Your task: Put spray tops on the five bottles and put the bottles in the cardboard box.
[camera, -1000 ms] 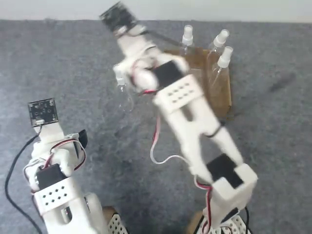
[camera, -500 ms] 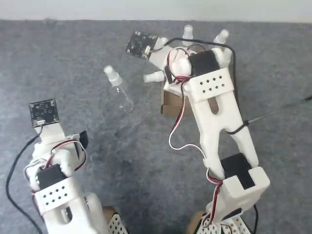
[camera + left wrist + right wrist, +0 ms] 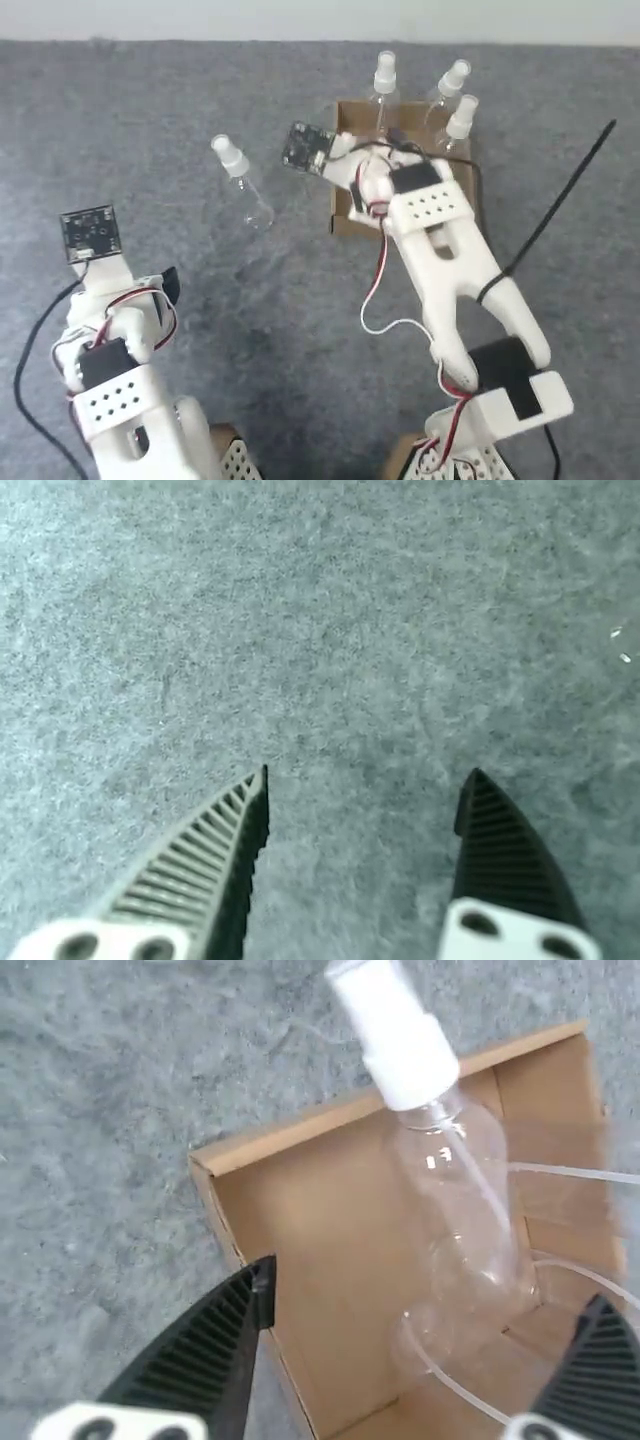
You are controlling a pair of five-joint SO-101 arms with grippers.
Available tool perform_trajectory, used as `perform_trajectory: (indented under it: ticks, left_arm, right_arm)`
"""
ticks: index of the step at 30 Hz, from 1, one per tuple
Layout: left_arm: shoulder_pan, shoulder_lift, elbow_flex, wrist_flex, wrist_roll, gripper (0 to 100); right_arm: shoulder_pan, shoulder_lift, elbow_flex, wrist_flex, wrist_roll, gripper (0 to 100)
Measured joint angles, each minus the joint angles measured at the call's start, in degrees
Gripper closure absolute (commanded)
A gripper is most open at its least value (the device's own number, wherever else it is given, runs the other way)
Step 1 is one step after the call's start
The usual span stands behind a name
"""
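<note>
The cardboard box stands at the back of the grey carpet. Three clear bottles with white spray tops rise from its far side, one of them at the back edge. Another capped bottle stands alone on the carpet, left of the box. My right arm hangs over the box. In the right wrist view my right gripper is open above the box, with a capped bottle standing inside between its spread fingers. My left gripper is open over bare carpet, near the front left.
Grey carpet covers the whole table. A thin black cable-tie tail on my right arm sticks out over the carpet right of the box. A white cable loops beside the right arm. Open carpet lies between the two arms.
My right arm swung from beside the lone bottle over to the box and drew back a little. A spray top seen at its gripper half a second ago is gone from there. The left arm kept still.
</note>
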Motion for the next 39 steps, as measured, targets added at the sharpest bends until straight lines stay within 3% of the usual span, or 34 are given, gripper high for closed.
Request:
perform_trajectory:
  ticks: [13,22,39]
  left_arm:
    - [0.0,0.0,0.0,0.0,-0.4,72]
    - [-0.1,0.0,0.0,0.0,-0.4,72]
    - [0.0,0.0,0.4,0.0,-0.4,72]
  right_arm:
    - [-1.6,1.1,6.5,-14.9,0.0,61.4]
    - [-1.0,11.8,-0.3,-15.6,0.0,61.4]
    - [-0.7,12.3,-0.9,-21.7,0.0,61.5]
